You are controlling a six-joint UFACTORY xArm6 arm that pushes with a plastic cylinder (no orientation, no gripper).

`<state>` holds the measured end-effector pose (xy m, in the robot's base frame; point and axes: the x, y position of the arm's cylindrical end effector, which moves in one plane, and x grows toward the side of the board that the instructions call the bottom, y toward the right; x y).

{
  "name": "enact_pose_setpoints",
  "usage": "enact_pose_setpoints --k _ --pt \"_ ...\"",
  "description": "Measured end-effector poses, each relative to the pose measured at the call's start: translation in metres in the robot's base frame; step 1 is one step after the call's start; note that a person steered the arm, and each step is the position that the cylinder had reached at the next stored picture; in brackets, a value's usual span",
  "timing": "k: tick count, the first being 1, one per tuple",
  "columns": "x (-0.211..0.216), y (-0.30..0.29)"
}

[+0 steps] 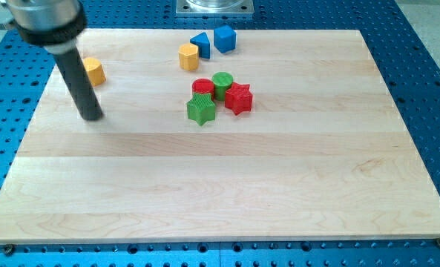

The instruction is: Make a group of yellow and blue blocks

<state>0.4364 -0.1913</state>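
My tip (92,116) rests on the board at the view's left, just below and slightly left of a yellow block (93,70) that the rod partly hides. A second yellow block, hexagonal (188,56), sits near the view's top centre. Touching it on its right is a blue triangular block (200,43), and a blue cube-like block (224,38) stands just right of that. The left yellow block lies well apart from these three.
A cluster at the centre holds a red cylinder (202,87), a green cylinder (222,83), a red star (238,98) and a green star (201,110). The wooden board (220,193) lies on a blue perforated table. A metal base (215,6) is at the top.
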Motion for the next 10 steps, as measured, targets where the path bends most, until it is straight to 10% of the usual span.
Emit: enact_pose_setpoints --k 1,3,5,7,10 --pt "-0.020 -0.059" --pt "-0.063 0.037" --pt "-0.082 -0.105" --pt "-0.119 0.112" --pt "-0.210 0.112"
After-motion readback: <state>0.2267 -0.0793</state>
